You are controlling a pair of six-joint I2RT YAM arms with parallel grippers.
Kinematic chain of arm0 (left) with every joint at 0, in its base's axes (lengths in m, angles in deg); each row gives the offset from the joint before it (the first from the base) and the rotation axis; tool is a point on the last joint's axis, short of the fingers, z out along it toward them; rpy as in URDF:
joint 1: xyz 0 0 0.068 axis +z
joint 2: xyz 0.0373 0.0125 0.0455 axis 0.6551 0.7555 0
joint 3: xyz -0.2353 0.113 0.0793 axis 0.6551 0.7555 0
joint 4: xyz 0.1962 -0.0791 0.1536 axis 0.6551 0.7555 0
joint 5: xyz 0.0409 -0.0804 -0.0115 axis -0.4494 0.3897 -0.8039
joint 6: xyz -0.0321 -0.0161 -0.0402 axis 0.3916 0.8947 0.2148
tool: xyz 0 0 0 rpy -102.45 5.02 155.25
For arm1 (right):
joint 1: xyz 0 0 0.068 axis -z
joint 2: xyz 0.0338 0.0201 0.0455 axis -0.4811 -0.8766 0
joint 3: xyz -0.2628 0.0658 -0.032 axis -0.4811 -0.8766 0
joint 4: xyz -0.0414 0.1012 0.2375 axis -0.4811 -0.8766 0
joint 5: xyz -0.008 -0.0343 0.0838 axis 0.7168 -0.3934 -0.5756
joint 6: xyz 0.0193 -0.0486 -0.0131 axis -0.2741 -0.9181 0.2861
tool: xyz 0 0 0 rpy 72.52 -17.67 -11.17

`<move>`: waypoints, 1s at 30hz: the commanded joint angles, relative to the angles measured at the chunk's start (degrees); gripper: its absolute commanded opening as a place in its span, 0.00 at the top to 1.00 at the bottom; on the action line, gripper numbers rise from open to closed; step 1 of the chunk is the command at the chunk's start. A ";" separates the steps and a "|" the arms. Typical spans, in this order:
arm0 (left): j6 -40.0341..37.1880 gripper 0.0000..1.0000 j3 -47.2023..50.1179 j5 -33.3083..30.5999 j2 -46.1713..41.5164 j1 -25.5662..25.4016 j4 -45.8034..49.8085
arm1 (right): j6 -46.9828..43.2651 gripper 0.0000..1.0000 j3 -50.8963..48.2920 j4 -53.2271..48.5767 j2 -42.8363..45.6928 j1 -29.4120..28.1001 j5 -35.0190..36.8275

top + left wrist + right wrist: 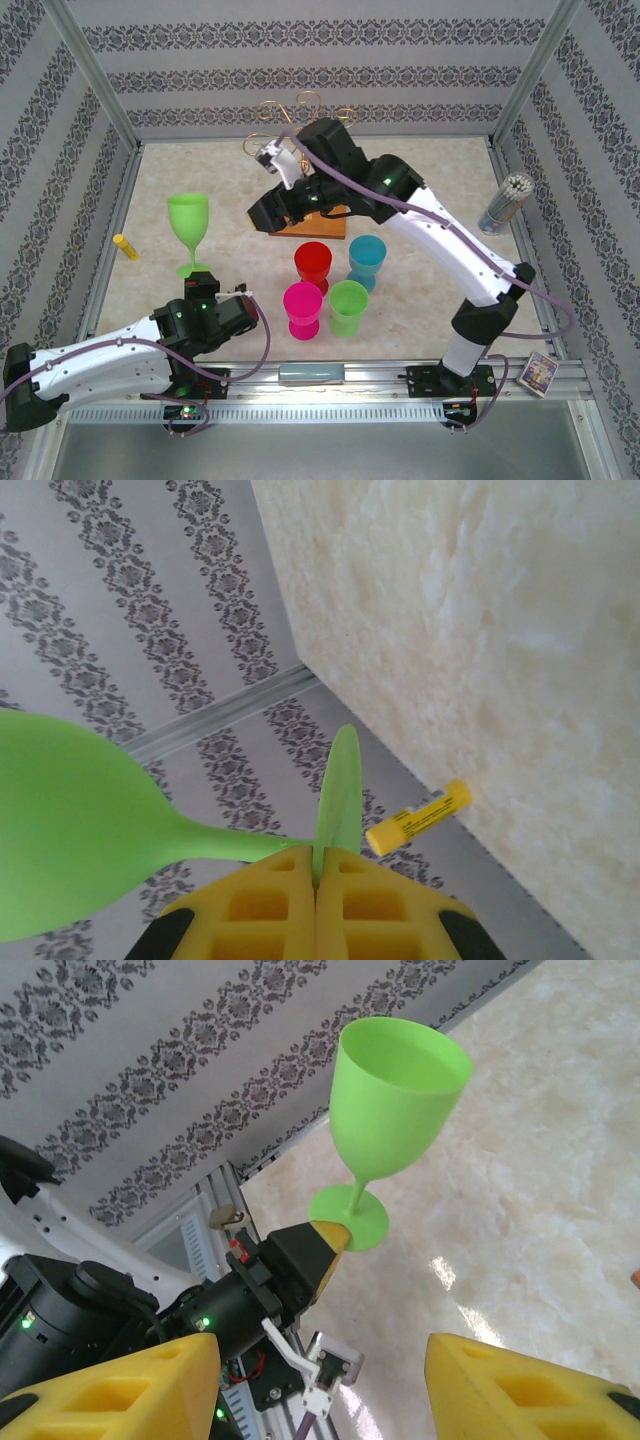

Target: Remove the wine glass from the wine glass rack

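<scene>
My left pincer [316, 868] is clamped on the flat foot of the smooth lime-green plastic wine glass [188, 215]. My right pincer [263, 213] gapes empty. One thin gold wire rack [310, 100], four glossy cups [312, 262].

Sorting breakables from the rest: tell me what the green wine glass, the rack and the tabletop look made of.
The wine glass: opaque lime green, even matte sheen, likely plastic. The rack: thin gold wire, probably metal, on a brown base that looks like wood. The tabletop: cream with cloudy marbling and glossy glare; stone or printed laminate, unclear which.
</scene>
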 commanded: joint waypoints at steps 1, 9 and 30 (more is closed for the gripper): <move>-4.10 1.00 1.90 -7.12 -0.17 -2.56 -1.36 | -4.80 0.42 6.19 -4.88 -3.99 -1.42 1.14; -13.57 1.00 6.36 -13.54 -0.61 -6.21 -12.42 | -8.74 0.36 23.45 -9.74 -15.65 -2.85 0.82; -24.92 1.00 10.24 -17.79 -1.49 -9.08 -25.35 | -11.17 0.33 31.01 -6.40 -26.25 -4.53 1.48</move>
